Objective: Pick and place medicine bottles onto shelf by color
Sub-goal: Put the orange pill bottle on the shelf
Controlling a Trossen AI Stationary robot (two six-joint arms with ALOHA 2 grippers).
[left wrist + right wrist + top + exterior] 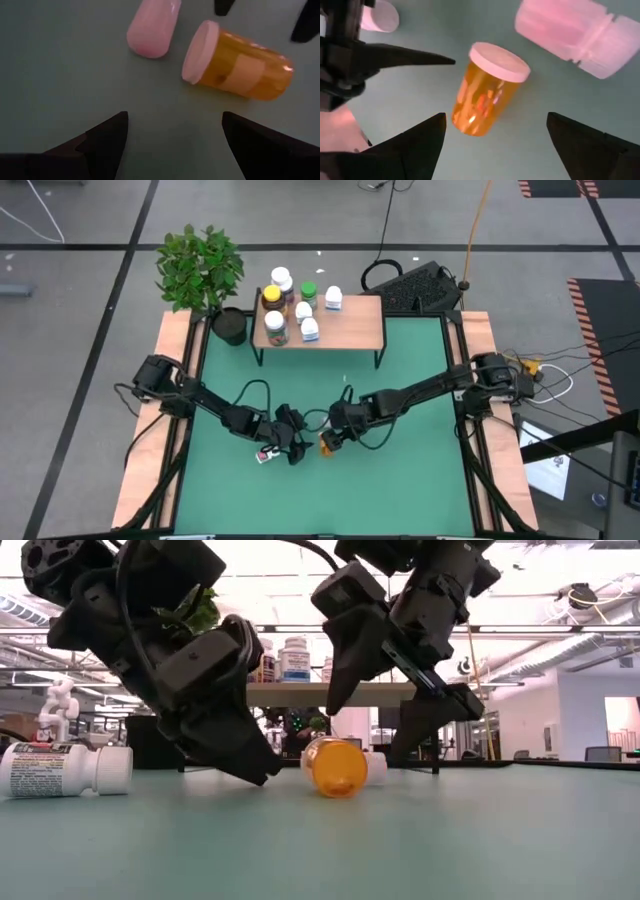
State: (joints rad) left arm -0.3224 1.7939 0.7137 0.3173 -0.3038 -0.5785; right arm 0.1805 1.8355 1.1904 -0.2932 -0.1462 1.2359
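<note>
Orange bottle lying on surface: light, rigid, smooth, rolls easily. Right gripper wide open, empty, straddling it; grip mid-barrel. Left gripper open, empty.

Orange bottle, translucent, white cap, pale label patch. White bottle at left, white cap, red-and-black print on label. Green table, light wood side rails. Shelf light wood top, black legs. Both grippers black. Green plant, black pot.
</note>
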